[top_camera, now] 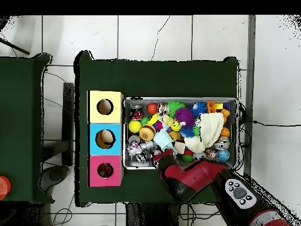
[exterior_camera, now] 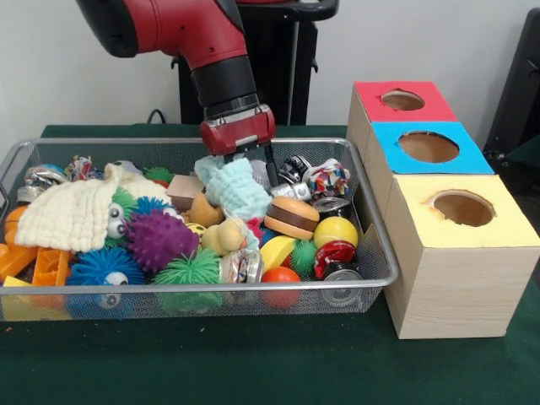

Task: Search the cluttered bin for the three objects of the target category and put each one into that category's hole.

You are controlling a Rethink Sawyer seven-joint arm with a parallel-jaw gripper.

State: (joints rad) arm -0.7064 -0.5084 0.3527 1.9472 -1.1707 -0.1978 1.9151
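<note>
A red and black tool reaches into a wire-mesh bin on the green tabletop, pinching a soft, pale blue knitted cloth near the bin's rear edge. Around it lie spiky rubber balls, a cream waffle-weave cloth, a toy hamburger and a smooth yellow ball. Beside the bin stand three wooden boxes with round holes, topped red, blue and yellow.

The scene is being viewed from across the table at low height, close in; it is also being viewed straight down from high above. The bin and the three-hole box are being shared by both.
</note>
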